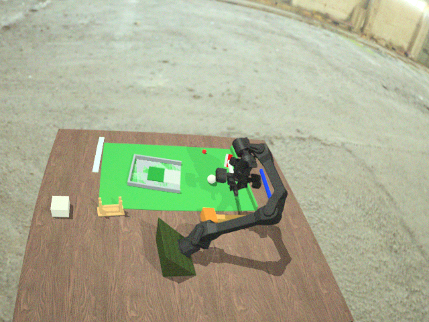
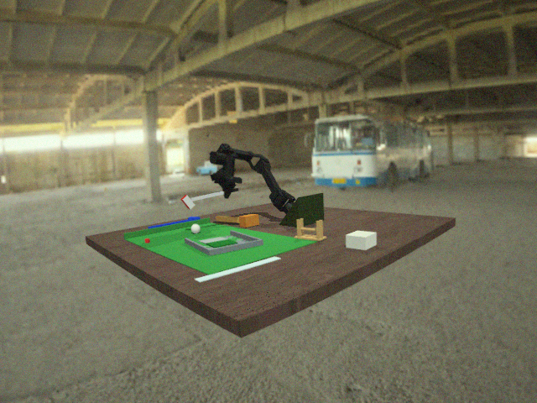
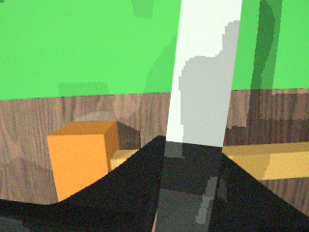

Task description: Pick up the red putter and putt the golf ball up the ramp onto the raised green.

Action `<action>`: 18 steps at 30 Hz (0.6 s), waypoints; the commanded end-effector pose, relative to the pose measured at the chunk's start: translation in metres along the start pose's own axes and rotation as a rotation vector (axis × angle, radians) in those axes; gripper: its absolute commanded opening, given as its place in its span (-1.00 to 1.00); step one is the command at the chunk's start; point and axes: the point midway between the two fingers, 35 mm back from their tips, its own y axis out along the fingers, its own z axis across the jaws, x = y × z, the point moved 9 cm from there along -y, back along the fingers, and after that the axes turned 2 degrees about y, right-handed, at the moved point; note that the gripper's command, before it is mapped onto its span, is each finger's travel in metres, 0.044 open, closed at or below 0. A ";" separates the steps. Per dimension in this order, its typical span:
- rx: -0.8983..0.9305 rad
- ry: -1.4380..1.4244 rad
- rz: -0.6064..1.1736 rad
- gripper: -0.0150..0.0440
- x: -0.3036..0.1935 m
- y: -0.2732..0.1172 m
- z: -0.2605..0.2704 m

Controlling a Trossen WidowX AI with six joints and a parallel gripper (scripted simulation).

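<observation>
One hand [image 2: 225, 191] clamping red putter [image 2: 203, 197] shaft, above golf ball [image 2: 195, 227].

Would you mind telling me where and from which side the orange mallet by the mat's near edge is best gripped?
Grip the orange mallet on its tan handle, coming straight down with the fingers across its narrow width. It lies flat on the table; the blocky head looks too wide. The gripper is already clamped on the red putter.
</observation>
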 end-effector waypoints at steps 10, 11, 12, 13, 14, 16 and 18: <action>-0.049 0.012 0.161 -0.49 0.013 0.037 0.000; -0.051 0.012 0.169 -0.49 0.013 0.039 0.000; -0.051 0.012 0.172 -0.49 0.013 0.039 0.000; -0.051 0.012 0.172 -0.49 0.013 0.039 0.000; -0.051 0.012 0.172 -0.49 0.013 0.040 0.000; -0.051 0.012 0.172 -0.49 0.013 0.041 0.000; -0.051 0.012 0.172 -0.49 0.013 0.043 0.000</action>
